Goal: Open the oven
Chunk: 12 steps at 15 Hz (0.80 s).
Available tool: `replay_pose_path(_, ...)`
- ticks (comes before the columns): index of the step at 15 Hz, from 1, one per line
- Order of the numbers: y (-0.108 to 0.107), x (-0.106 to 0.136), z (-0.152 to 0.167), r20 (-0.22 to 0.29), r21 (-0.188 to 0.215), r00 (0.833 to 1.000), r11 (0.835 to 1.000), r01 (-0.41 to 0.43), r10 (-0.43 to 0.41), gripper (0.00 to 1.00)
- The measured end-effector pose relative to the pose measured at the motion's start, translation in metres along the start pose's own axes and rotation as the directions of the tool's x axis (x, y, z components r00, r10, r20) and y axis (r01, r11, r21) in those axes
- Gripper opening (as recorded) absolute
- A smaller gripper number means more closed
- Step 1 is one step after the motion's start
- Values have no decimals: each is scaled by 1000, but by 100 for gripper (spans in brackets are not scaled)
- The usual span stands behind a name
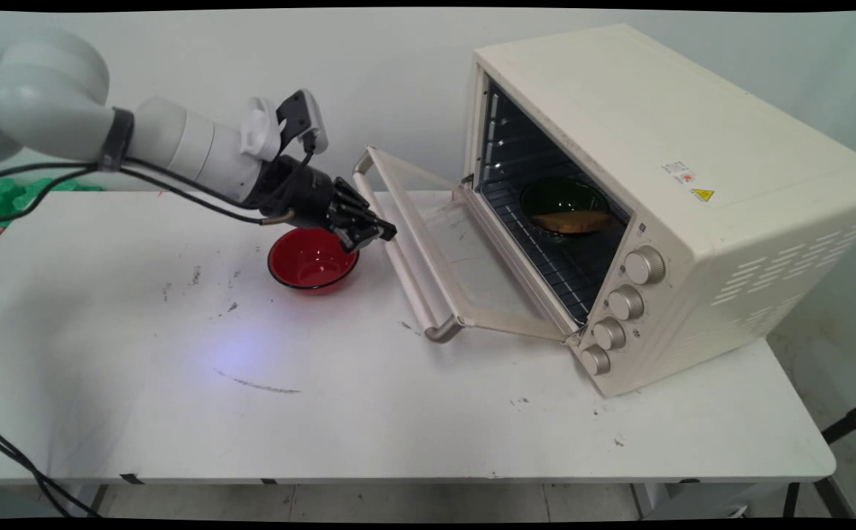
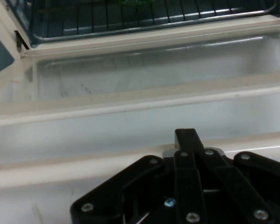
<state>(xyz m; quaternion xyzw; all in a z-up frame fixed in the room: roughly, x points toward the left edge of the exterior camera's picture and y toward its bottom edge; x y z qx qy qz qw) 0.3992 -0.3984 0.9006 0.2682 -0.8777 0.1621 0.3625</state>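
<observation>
Right now I have the gripper (image 1: 377, 232) hanging just above the far rim of the red bowl (image 1: 313, 259), its fingers drawn together with nothing between them, and its tip almost at the handle bar (image 1: 407, 259) of the oven door (image 1: 464, 254). The hand view agrees: the closed fingers (image 2: 186, 140) point across the pale bar and the glass pane toward the rack beyond. The door is swung only partly down, sloping up toward the left, and the toaster oven (image 1: 663, 191) stands on the right part of the white table (image 1: 177, 412). Inside, on the wire rack (image 1: 553, 258), sits a dark green dish (image 1: 564, 205) with something orange-brown in it (image 1: 571, 220); I cannot tell what the food is. If I work at that door, I judge the contact should fall near the middle of the bar, so the door turns evenly on both hinges, and my wrist should stay clear of the bowl's rim below it. Counting: one bowl, one oven, one door, one dish inside, four knobs (image 1: 625, 303) in a column on the front panel, and green foam (image 1: 8, 193) at the far left edge.
</observation>
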Motion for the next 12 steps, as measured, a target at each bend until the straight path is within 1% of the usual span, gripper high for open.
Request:
replay_pose_path(2, 1, -13, 2, -12, 4, 1000, 1000, 12, -12, 0)
replay_pose_path(7, 4, -39, 7, -35, -2, 999, 1000, 24, -24, 0)
replay_pose_path(12, 9, -56, 6, -44, -9, 999, 1000, 28, -29, 0)
